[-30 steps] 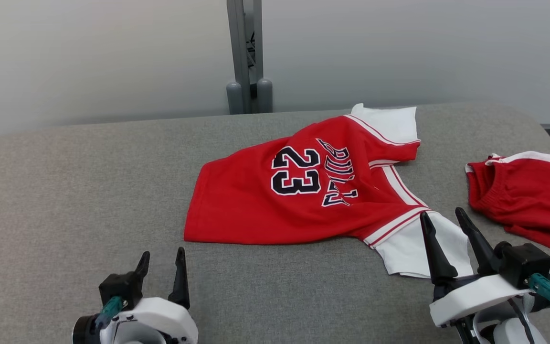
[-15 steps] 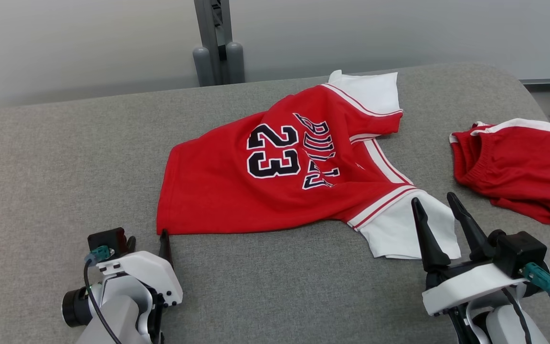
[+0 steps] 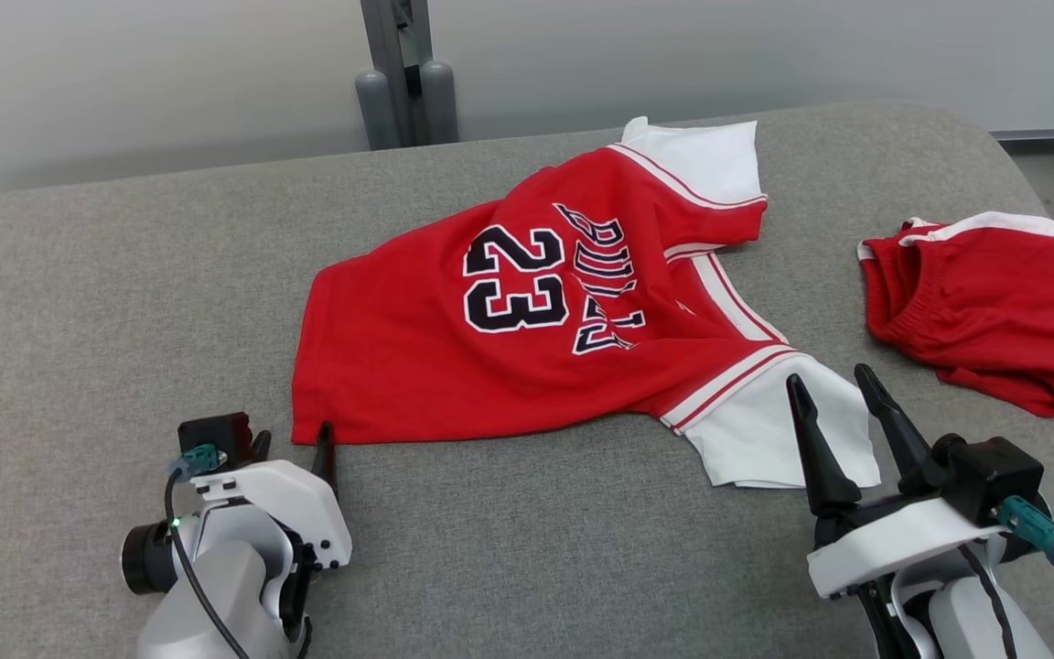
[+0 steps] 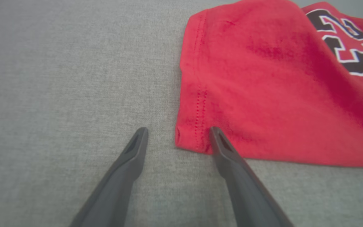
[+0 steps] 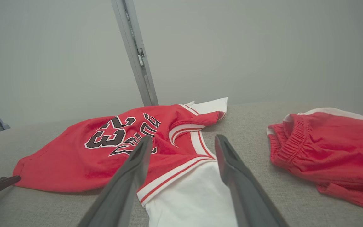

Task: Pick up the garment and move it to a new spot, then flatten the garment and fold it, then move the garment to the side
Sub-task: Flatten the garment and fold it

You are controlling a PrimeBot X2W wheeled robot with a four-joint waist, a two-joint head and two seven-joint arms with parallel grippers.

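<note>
1. Grey padded table (image 3: 79,302): cloth-covered work surface, wide enough to spread and fold a garment on.
2. Red "23" jersey (image 3: 417,366): mid-table, print up, loosely spread and rumpled, sleeves toward the right. Not yet lifted, so the pick-up step is judged pending.
3. Red shorts (image 3: 994,311): bunched near the right edge, apart from the jersey, seemingly parked outside the working zone.
4. Right gripper (image 3: 827,375): fingers spread wide, empty, poised at the near white sleeve (image 3: 765,448). Probably staged to pinch that end.
5. Left gripper (image 3: 294,435): fingers wide apart, empty, low over the table, straddling the near hem corner (image 4: 189,138). One fingertip at the cloth's edge, apparently lined up for a two-point lift.
</note>
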